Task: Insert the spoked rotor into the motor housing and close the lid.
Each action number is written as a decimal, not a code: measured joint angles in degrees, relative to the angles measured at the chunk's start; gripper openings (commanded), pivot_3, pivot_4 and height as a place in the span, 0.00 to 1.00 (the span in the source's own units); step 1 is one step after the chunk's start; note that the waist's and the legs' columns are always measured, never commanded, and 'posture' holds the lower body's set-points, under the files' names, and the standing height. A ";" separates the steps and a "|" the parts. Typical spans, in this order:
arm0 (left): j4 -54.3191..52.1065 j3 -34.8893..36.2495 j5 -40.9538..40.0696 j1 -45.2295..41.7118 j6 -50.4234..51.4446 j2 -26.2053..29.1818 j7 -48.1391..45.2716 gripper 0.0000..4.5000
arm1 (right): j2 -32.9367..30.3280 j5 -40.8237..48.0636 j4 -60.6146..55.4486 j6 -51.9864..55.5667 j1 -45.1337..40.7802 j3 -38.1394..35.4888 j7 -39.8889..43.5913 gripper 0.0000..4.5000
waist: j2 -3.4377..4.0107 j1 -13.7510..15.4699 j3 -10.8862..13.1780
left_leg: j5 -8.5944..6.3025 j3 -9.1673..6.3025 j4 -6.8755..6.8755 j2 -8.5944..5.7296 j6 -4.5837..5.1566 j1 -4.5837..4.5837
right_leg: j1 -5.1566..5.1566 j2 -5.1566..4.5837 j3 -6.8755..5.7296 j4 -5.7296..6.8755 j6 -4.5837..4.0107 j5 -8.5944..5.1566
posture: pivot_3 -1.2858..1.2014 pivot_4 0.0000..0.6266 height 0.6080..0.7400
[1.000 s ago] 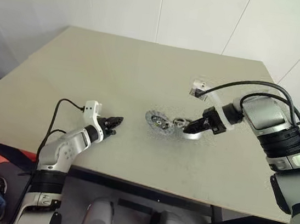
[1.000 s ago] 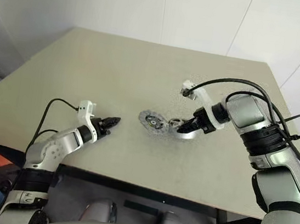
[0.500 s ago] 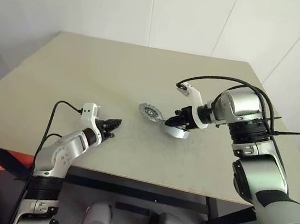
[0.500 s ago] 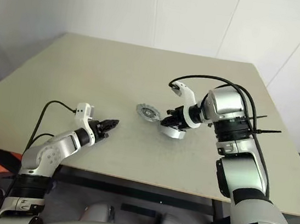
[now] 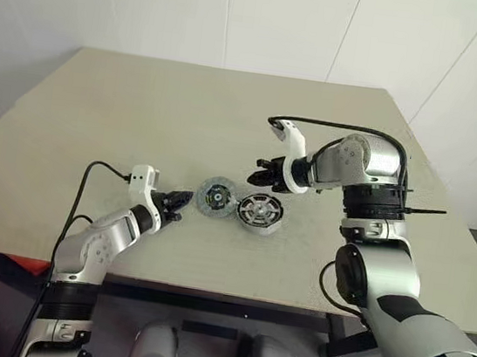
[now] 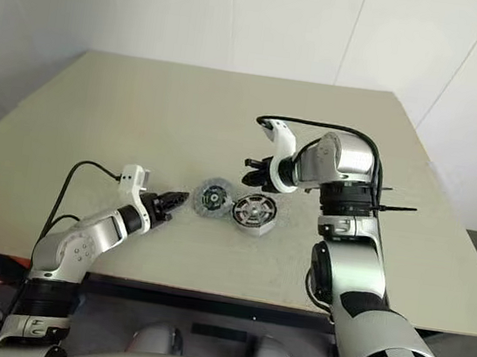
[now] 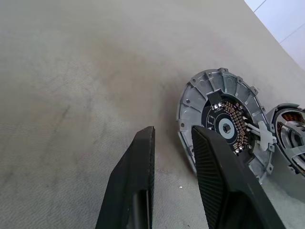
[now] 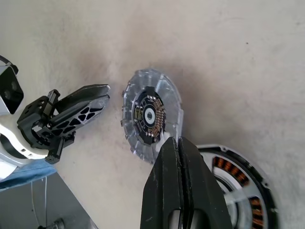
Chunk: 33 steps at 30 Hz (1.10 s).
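Observation:
The lid, a flat grey disc with a ribbed rim and a dark centre, lies flat on the table. Touching its right side lies the motor housing (image 5: pixel 259 209), round and dark-rimmed, with copper windings (image 8: pixel 232 171) under pale spokes. My left gripper (image 5: pixel 181 197) rests low just left of the lid, narrowly open and empty. One of its fingers (image 7: pixel 214 167) is close to the lid's rim. My right gripper (image 5: pixel 258 174) hovers just behind the housing, shut on nothing.
The pale table (image 5: pixel 141 113) stretches wide behind and to both sides of the two parts. Its front edge (image 5: pixel 206 290) runs close below my left arm. White walls stand behind the table's far edge.
The view has shifted. My right gripper has let go of the housing's rim, pulled back from it, and closed. The housing now lies flat beside the lid. My left arm has kept still.

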 measured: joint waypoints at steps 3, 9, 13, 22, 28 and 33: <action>-0.38 0.00 -0.08 -0.03 0.06 0.01 -0.07 0.29 | -0.06 0.51 -0.50 -0.04 0.00 -0.32 -0.88 0.00 | 0.00 0.72 -0.01 | 0.11 -0.03 -0.43 0.05 -0.25 -0.59 | -0.84 0.10 -0.04 0.32 -0.60 0.01 | 0.52 0.00 1.00; -0.75 0.05 -0.03 -0.20 0.07 0.02 0.03 0.29 | -7.49 0.10 -7.85 -17.46 0.18 10.52 9.42 0.00 | 0.00 1.84 0.00 | -0.05 0.00 -0.46 0.18 -0.47 -0.78 | -1.16 0.15 -0.10 0.63 -0.61 -0.31 | 0.52 0.00 1.00; -0.55 0.06 -0.01 -0.84 0.01 0.08 0.05 0.29 | -18.86 -7.04 -12.03 -52.10 0.63 21.61 28.69 0.00 | -0.03 2.23 0.01 | -0.08 0.04 -0.32 0.15 -0.42 -0.71 | -0.99 0.11 -0.08 0.62 -0.53 -0.49 | 0.52 0.00 1.00; 2.50 1.01 0.14 -2.66 -0.66 1.33 -0.38 0.29 | -39.31 -26.83 2.68 -114.22 7.04 37.49 59.25 0.00 | -0.23 2.58 -0.06 | -0.44 0.06 0.69 0.19 0.23 -0.75 | -0.64 0.08 -0.10 0.77 -0.40 -0.48 | 0.52 0.00 1.00; 3.81 0.61 0.20 -4.29 -1.31 1.17 -0.73 0.29 | -40.24 -28.93 3.98 -123.26 7.09 38.59 63.97 0.27 | -0.24 0.87 -0.06 | -0.41 0.03 0.78 0.36 0.29 -0.78 | -0.59 0.13 -0.12 0.85 -0.39 -0.48 | 0.52 0.00 1.00; 3.84 0.53 0.19 -4.01 -1.33 1.20 -0.74 0.29 | -38.09 -28.94 1.63 -127.03 9.53 38.43 63.79 0.49 | -0.25 0.74 -0.07 | -0.37 0.03 0.83 0.38 0.50 -0.80 | -0.63 0.13 -0.17 0.84 -0.77 -0.26 | 0.52 0.00 1.00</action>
